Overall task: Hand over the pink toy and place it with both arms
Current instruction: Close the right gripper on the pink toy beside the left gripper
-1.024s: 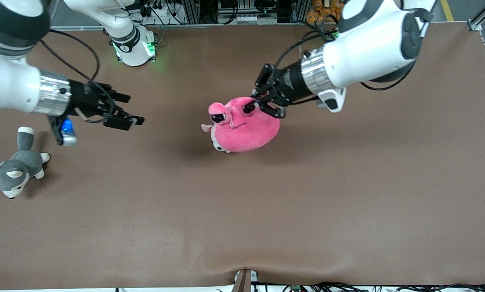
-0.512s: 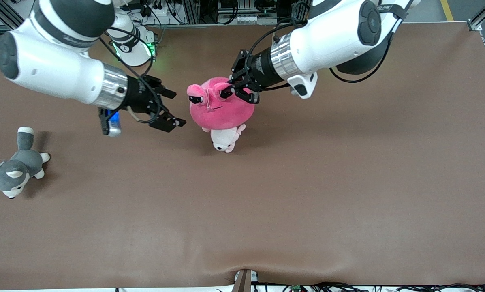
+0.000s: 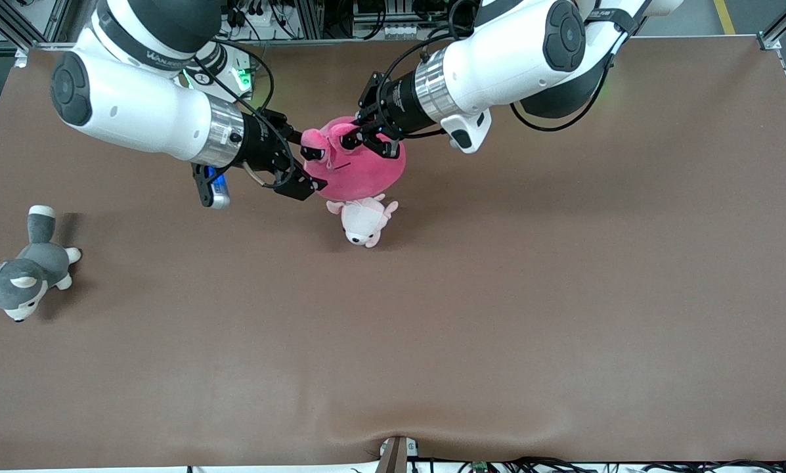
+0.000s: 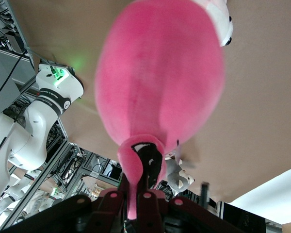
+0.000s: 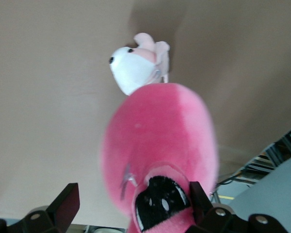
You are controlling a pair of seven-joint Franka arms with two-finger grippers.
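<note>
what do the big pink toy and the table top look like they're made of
The pink toy looks like soft plush fabric: a fuzzy matte nap, and it hangs rounded from one eye stalk pinched in the left gripper. The table seems covered with a matte brown sheet, perhaps cloth or vinyl; it puckers near the front edge.

Even overhead light is filling the front view, which is showing crisp and bright. The grey plush dog is casting a soft shadow, and a green glow is spilling from the base at the upper left. In both wrist views the pink toy is looming large and blurring softly. White glare is washing out the lower right corner of the left wrist view.
</note>
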